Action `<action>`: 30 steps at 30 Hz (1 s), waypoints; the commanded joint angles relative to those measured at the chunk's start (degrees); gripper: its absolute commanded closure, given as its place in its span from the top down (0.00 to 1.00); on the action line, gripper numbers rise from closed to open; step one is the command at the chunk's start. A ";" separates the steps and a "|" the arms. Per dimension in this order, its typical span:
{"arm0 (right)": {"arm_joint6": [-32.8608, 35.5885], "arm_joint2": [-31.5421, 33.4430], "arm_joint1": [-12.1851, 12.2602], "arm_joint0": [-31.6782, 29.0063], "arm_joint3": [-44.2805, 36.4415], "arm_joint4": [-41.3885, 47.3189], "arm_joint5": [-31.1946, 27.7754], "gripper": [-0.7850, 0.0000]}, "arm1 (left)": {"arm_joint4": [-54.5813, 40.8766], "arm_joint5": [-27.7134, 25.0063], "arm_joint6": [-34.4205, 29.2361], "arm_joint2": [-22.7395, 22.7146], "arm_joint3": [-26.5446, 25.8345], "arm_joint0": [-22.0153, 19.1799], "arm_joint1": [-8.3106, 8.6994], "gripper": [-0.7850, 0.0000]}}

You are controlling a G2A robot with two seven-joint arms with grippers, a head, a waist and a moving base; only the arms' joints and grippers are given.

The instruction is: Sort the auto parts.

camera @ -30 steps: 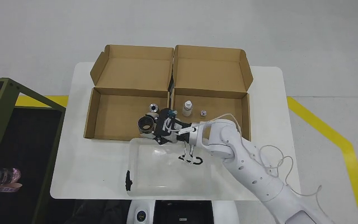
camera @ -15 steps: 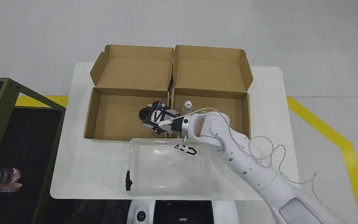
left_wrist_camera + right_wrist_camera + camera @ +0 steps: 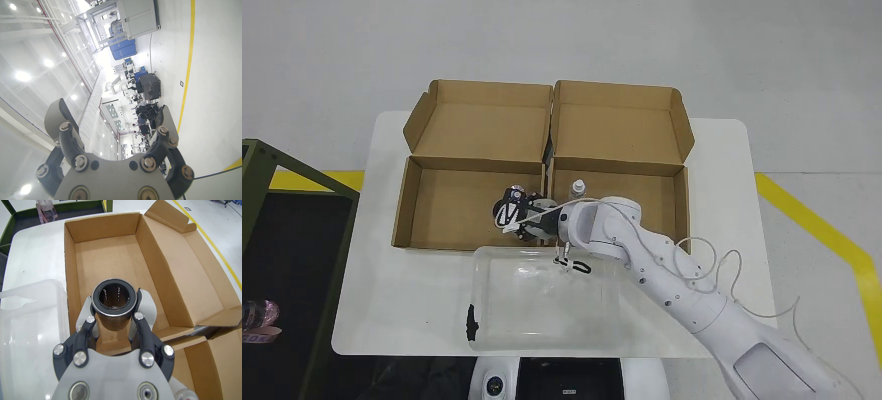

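- Gripping a dark cylindrical bearing [image 3: 113, 321] between both fingers, the right gripper [image 3: 115, 300] hangs over the left cardboard box [image 3: 113, 256], close to the box's inner corner.
- The bearing's open end faces up toward the wrist camera, and rows of small balls show inside its bore.
- A clear plastic bin [image 3: 532, 300] sits just behind the gripper, toward the robot.
- To the gripper's right lies the right cardboard box [image 3: 642, 205], holding a small white bottle [image 3: 579, 187].
- The left gripper [image 3: 112, 108] is spread wide with nothing between its fingers.
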 commanded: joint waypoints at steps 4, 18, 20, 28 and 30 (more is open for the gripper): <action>1.37 -0.86 -0.65 1.13 1.49 -0.19 -0.23 0.00 | 0.00 0.00 0.00 0.00 0.00 0.00 0.00 1.00; 4.49 -3.25 -2.41 3.64 5.13 -2.00 -1.45 0.15 | 0.00 0.00 0.00 0.00 0.00 0.00 0.00 1.00; 4.72 -3.45 -2.62 3.87 5.60 -2.21 -1.59 0.16 | 0.00 0.00 0.00 0.00 0.00 0.00 0.00 1.00; 5.18 -4.01 -3.41 4.43 7.16 -3.11 -1.55 0.29 | 0.00 0.00 0.00 0.00 0.00 0.00 0.00 1.00; 5.18 -4.01 -3.55 4.47 7.47 -3.52 -1.33 0.38 | 0.00 0.00 0.00 0.00 0.00 0.00 0.00 1.00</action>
